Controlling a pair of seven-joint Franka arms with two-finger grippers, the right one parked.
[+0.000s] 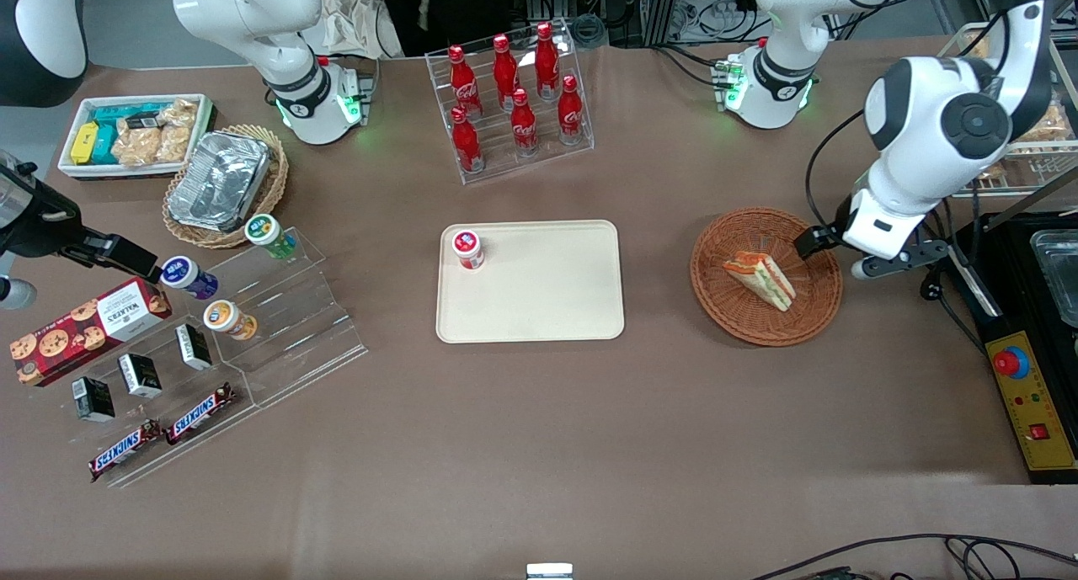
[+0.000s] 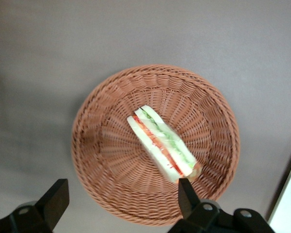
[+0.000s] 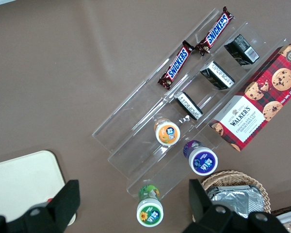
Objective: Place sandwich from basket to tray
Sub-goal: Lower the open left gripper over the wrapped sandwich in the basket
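Note:
The sandwich [image 1: 760, 279] [image 2: 162, 144], a pale wedge with red and green filling, lies on its side in the round reddish-brown wicker basket [image 1: 716, 302] [image 2: 102, 165]. My left gripper [image 1: 832, 255] [image 2: 120, 196] hovers above the basket's rim on the working arm's side, open wide with nothing between its fingers [image 2: 186, 194]. One finger is over the rim close to the sandwich's wide end, and the other finger hangs over bare table outside the basket. The cream tray [image 1: 539, 294] [image 3: 19, 184] lies flat at mid-table, beside the basket toward the parked arm's end.
A small red-capped jar [image 1: 468, 249] stands on one corner of the tray. A clear rack of red cola bottles [image 1: 514, 100] stands farther from the camera than the tray. A black control box with a red button [image 1: 1023, 378] sits at the working arm's end.

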